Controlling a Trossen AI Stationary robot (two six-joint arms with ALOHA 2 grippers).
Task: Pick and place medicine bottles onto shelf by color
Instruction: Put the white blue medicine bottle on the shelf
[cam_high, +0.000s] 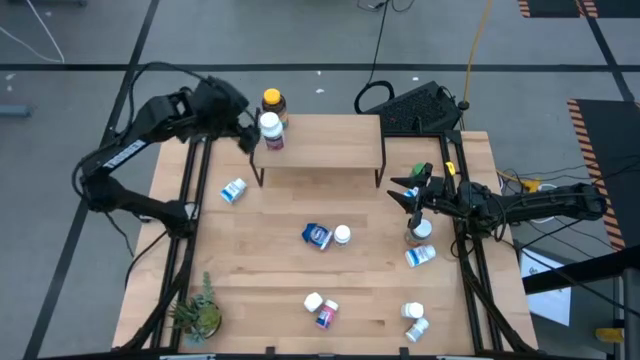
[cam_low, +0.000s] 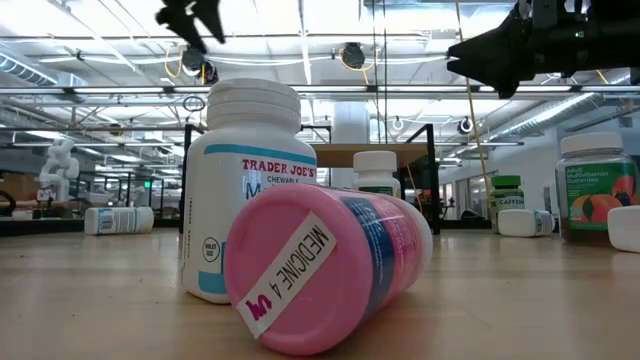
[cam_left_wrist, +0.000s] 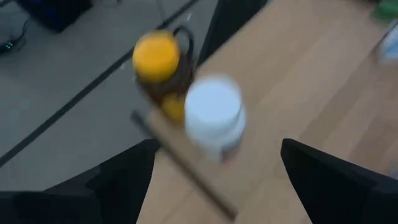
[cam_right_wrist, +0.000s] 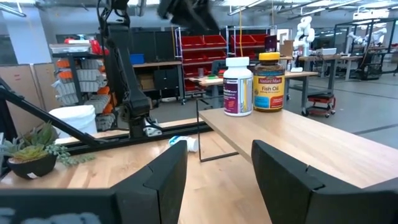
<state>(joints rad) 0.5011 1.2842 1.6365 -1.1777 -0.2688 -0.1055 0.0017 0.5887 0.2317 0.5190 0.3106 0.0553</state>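
Left gripper (cam_high: 243, 128): fingers spread wide, empty, hovering at the shelf's (cam_high: 330, 142) left end just beside a white bottle (cam_high: 270, 130) and an amber bottle (cam_high: 273, 103) standing upright there. Right gripper (cam_high: 408, 193): parted, empty, above the table (cam_high: 270, 270) right of the shelf. Shelf is smooth light wood on thin black legs. Other bottles lie scattered on the table.

Thirteen medicine bottles (cam_high: 317, 236), one shelf (cam_high: 320, 150), one potted plant (cam_high: 197, 313), two arms.
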